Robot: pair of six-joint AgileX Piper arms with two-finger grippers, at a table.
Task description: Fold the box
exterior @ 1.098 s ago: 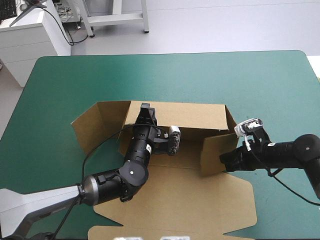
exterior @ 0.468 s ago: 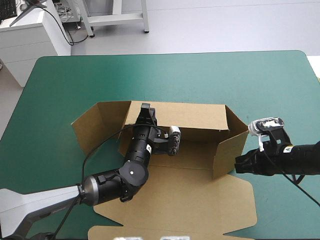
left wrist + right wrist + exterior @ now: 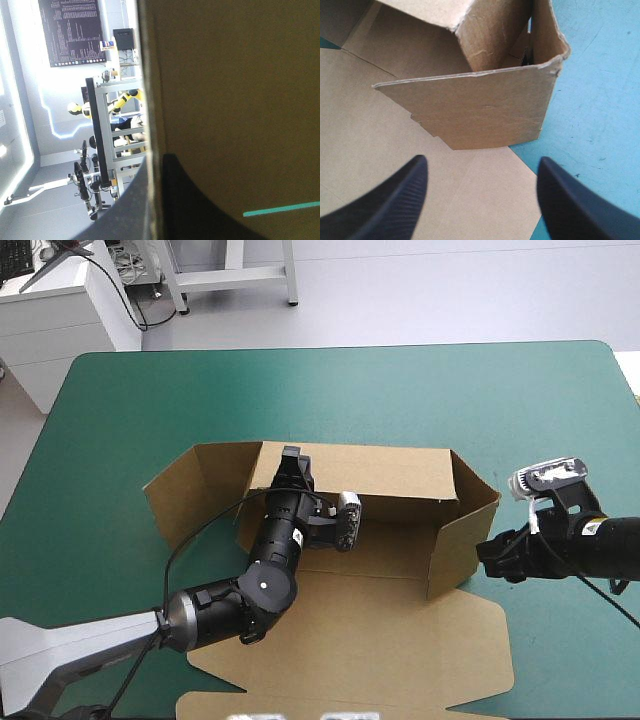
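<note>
Standing at the centre of the frame in the high view, the brown box (image 3: 380,640) rests on the teal-green table (image 3: 450,400), partly erected.

Findings:
- The rear wall (image 3: 400,468) is upright along the far side of the box floor.
- The right side wall (image 3: 455,545) is raised and leans slightly, its near edge free.
- The left flap (image 3: 190,495) splays outward toward the left of the frame; its tilt cannot be judged.
- The front panel (image 3: 400,670) lies flat toward the lower edge of the frame.

Left end effector (image 3: 293,462): its arm enters from the lower left of the frame and crosses the box floor to the near edge of the top panel. In the left wrist view the board's edge runs between the black fingers (image 3: 200,205), one on each face of the sheet. It is clamped on the top panel of the box.

Right end effector (image 3: 487,558): at the right of the frame, just beside the outer face of the right side wall. In the right wrist view its fingers (image 3: 395,205) stand wide apart, released and holding nothing. The raised wall is ahead of them and clear of both.
</note>
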